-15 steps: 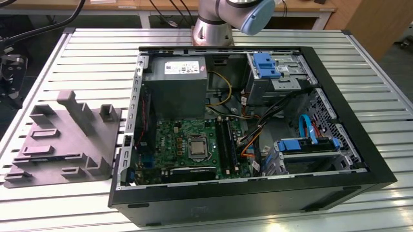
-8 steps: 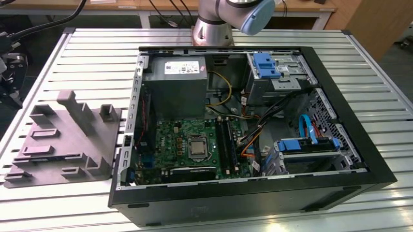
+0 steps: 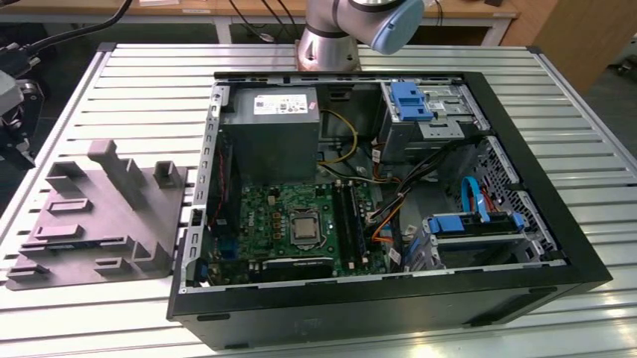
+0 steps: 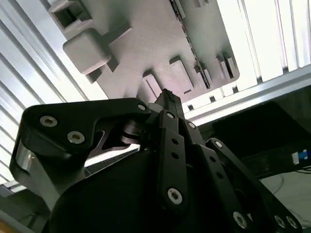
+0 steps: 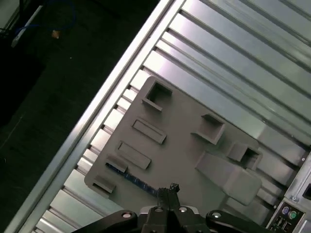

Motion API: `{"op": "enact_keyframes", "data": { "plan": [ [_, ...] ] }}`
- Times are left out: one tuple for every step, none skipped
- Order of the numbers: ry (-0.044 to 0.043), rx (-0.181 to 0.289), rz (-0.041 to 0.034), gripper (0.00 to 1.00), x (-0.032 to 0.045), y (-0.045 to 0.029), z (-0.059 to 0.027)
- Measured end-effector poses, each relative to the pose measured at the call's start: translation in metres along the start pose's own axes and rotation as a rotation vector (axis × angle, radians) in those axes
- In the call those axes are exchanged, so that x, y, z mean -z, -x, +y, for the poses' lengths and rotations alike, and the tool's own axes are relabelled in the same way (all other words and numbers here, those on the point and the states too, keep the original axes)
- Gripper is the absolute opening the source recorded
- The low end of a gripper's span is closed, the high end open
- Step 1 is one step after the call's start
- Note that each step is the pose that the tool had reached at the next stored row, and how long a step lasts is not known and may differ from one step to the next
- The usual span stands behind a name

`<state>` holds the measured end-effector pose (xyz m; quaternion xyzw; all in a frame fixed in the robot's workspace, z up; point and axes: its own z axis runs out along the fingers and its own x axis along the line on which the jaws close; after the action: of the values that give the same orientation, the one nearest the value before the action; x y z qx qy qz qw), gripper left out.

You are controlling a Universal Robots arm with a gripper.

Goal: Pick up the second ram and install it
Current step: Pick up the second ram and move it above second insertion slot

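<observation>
Grey moulded plastic tray (image 5: 184,111), matte, with raised blocks and rectangular pockets, lies flat on a ribbed aluminium slat table (image 5: 233,53). On the exterior view's right of the tray sits an open black metal PC case (image 3: 398,306): grey power-supply box (image 3: 271,134) at the far end, green motherboard (image 3: 289,216) with long black slots in front of it, blue drive brackets and loose cables on the far side from the tray.

Second ram (image 5: 132,177): thin, long, dark-blue board strip standing on edge in a slot along one edge of the tray, only its top edge showing, not lifted.

Black gripper (image 5: 173,188) points down at the tray, high above it and to one side of the ram's slot. Its fingers are together at the tip with nothing between them, and its linkage bars splay out to either side behind. The tip does not touch the tray. Arm base (image 3: 329,37), silver and blue, is bolted at the table's far edge behind the case.
</observation>
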<state>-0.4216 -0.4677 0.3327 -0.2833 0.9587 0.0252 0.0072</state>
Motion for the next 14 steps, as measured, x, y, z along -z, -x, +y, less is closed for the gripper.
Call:
{"op": "enact_keyframes", "data": {
  "plan": [
    [0.0004, 0.018, 0.0009, 0.10, -0.0002, 0.0000, 0.0000],
    [0.0008, 0.036, 0.0018, 0.10, -0.0004, 0.0000, 0.0000],
    [0.0012, 0.054, 0.0026, 0.10, -0.0006, 0.0000, 0.0000],
    [0.0016, 0.072, 0.0034, 0.10, -0.0008, 0.0000, 0.0000],
    [0.0021, 0.091, 0.0043, 0.10, -0.0011, 0.0000, -0.0001],
    [0.0026, 0.109, 0.0050, 0.10, -0.0017, -0.0001, -0.0001],
    [0.0031, 0.127, 0.0059, 0.10, -0.0022, -0.0001, -0.0001],
    [0.0036, 0.145, 0.0067, 0.10, -0.0028, -0.0001, -0.0001],
    [0.0041, 0.163, 0.0075, 0.10, -0.0034, -0.0001, -0.0002],
    [0.0046, 0.181, 0.0083, 0.10, -0.0040, -0.0001, -0.0002],
    [0.0051, 0.199, 0.0091, 0.10, -0.0045, -0.0001, -0.0002],
    [0.0057, 0.218, 0.0100, 0.10, -0.0050, -0.0001, -0.0002],
    [0.0062, 0.236, 0.0107, 0.10, -0.0055, -0.0001, -0.0003],
    [0.0067, 0.254, 0.0115, 0.10, -0.0060, -0.0002, -0.0003]
  ]
}}
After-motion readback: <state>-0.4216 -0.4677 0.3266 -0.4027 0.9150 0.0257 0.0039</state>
